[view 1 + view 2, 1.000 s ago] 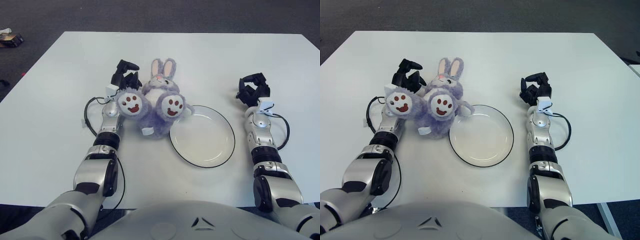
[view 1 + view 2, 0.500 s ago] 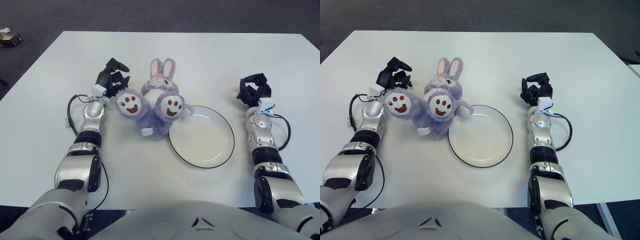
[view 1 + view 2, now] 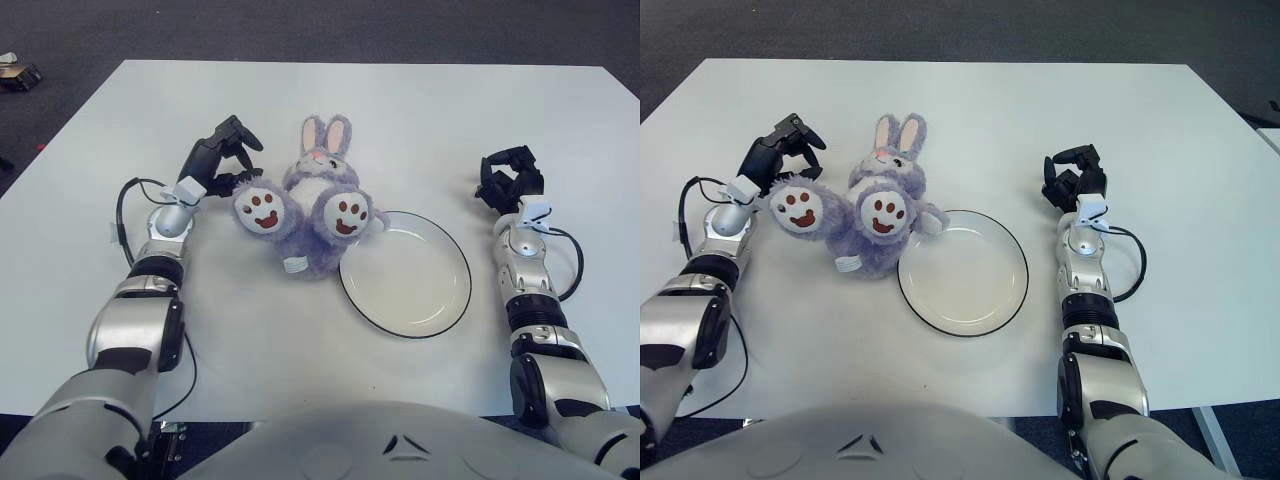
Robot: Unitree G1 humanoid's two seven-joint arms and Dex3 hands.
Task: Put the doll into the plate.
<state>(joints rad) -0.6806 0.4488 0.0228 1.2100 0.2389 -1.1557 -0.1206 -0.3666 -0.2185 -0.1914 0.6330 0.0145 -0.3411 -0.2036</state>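
Now the left hand has slid a little to the left, still beside the doll. Its fingers are curled and hold nothing. The doll sits on the desk, touching the plate's left edge, not in it yet. The right hand waits curled beside the plate.

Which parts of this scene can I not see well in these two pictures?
- The back of the doll: its own plush body hides it in both eye views.
- Whether the left hand touches the doll: the fingers curl beside its raised foot, and the contact spot is hidden.
- The palm of the right hand, right of the plate: curled fingers cover it.
- The table near edge: the robot's body covers it.
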